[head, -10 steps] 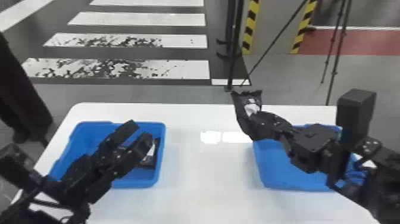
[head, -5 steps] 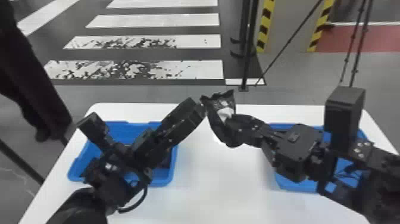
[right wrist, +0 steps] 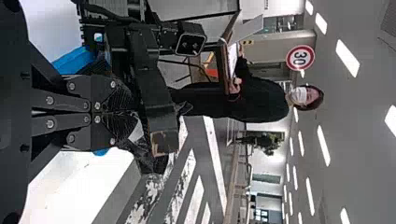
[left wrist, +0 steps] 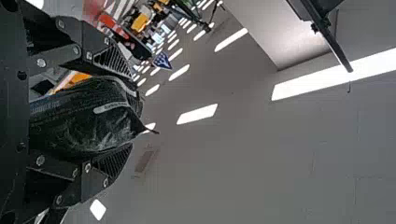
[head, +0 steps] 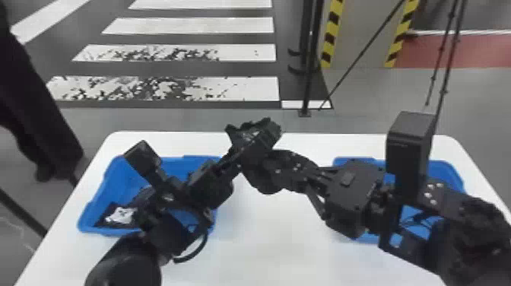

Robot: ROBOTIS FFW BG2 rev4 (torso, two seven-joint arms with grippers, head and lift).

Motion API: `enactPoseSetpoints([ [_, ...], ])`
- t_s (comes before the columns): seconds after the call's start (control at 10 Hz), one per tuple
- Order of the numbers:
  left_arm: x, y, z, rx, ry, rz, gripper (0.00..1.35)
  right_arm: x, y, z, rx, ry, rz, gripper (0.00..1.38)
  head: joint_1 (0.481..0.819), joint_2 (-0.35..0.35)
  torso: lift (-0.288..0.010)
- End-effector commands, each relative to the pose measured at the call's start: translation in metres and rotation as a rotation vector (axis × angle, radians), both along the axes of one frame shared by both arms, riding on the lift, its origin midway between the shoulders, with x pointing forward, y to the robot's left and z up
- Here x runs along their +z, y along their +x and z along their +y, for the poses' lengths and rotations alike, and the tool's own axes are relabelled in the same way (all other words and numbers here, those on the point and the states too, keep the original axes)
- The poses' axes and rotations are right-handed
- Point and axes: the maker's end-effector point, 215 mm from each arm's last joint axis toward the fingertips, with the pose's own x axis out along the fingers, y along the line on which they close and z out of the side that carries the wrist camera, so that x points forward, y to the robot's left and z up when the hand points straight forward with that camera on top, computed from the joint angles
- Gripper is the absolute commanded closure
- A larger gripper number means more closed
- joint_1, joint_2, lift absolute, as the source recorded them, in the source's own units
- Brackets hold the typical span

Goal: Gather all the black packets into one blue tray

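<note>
Holds a black, crinkled, glossy plastic packet (left wrist: pixel 84 126) at the centre of the head view, over the rectangular white table (head: pixel 273 247), with both arms meeting at it. Comes in from the lower left with the black, two-fingered left gripper (head: pixel 262 140), and from the right side with the black, two-fingered right gripper (head: pixel 275 163). Pinches the packet firmly at the right gripper, with flat black fingers drawn together on a part of it and the rest sticking out past their tips. Keeps the left gripper's fingers well apart around the same packet, one along each side, with the bulk of it lying between them and a thin corner poking out beyond the tips. Cannot tell whether pressing on it from both sides.

Shows, in the left part of the head view, a blue, rectangular plastic tray (head: pixel 84 224), partly hidden behind the left arm. Contains a flat black packet with a white patch (head: pixel 118 216), lying in the near left corner of that tray. Shows, at the right of the same view, a second blue, rectangular plastic tray (head: pixel 450 173), largely covered by the right arm. Cannot tell all of its contents.
</note>
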Motion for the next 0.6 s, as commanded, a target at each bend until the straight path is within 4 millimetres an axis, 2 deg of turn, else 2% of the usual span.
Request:
enactPoseSetpoints([
  [0.0, 0.008, 0.0, -0.001, 0.014, -0.026, -0.025, 1.06, -0.003, 0.0, 0.002, 0.005, 0.0, 0.006, 1.3, 0.695, 0.044, -0.11],
  [0.1, 0.008, 0.0, -0.002, 0.016, -0.028, -0.028, 1.13, -0.007, 0.0, 0.002, 0.006, -0.002, 0.016, 1.3, 0.695, 0.047, -0.11],
  [0.2, 0.012, 0.003, 0.003, 0.053, -0.012, -0.063, 1.14, -0.008, 0.0, 0.002, 0.006, -0.002, 0.021, 1.3, 0.695, 0.047, -0.11],
  [0.3, 0.017, 0.005, 0.01, 0.089, -0.013, -0.09, 1.21, -0.007, 0.0, 0.002, 0.008, 0.0, 0.019, 1.3, 0.695, 0.048, -0.11],
  [0.4, 0.02, 0.008, 0.017, 0.119, 0.004, -0.118, 1.21, -0.011, 0.0, 0.004, 0.012, 0.005, 0.031, 1.29, 0.695, 0.056, -0.11],
  [0.5, 0.021, 0.009, 0.022, 0.13, -0.001, -0.12, 1.21, -0.024, -0.002, 0.009, 0.03, 0.036, 0.078, 1.05, 0.695, 0.065, -0.11],
])
